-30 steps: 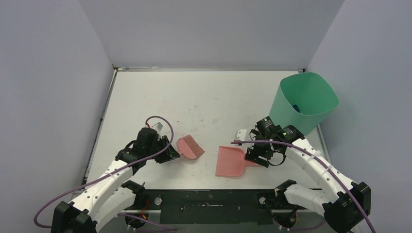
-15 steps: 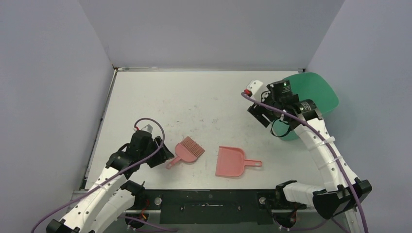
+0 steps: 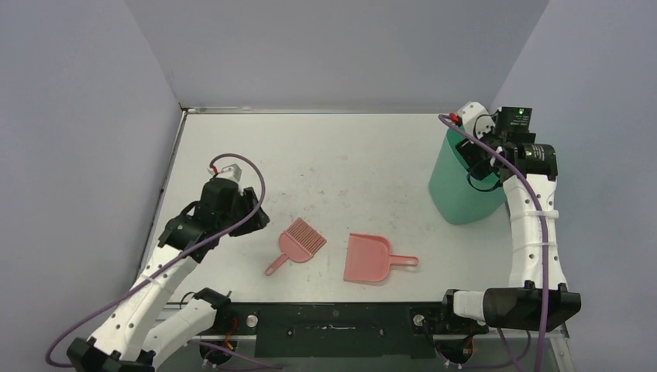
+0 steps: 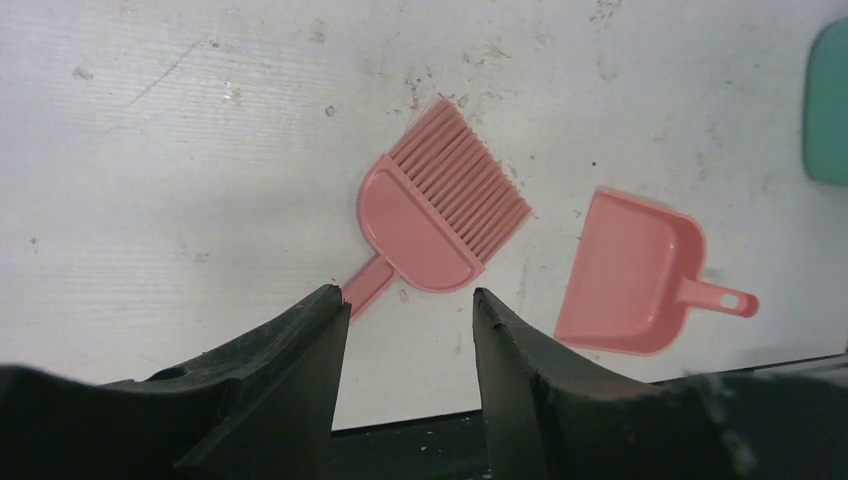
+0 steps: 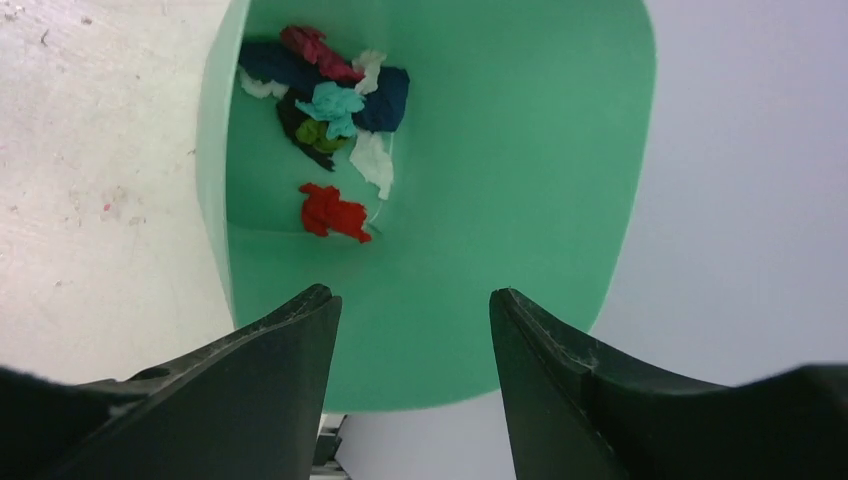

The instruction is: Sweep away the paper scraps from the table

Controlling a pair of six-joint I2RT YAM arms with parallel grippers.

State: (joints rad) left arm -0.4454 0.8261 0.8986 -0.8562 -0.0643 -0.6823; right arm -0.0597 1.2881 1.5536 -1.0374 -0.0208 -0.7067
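Since the paper scraps (image 5: 335, 110) sit in the bin (image 3: 463, 203) at the bench's (image 3: 333, 155) two o'clock, brush (image 3: 299, 241) and dustpan (image 3: 367, 258) lie free near six, left fingers (image 4: 298, 345) and right fingers (image 5: 285, 345) spread empty.

Readable text, labels, brands, numbers, signs: I log none, in any of my three views.

One entry only: faint pale markings on the black housing of the right arm (image 3: 534, 153), top view, too small for me to read.
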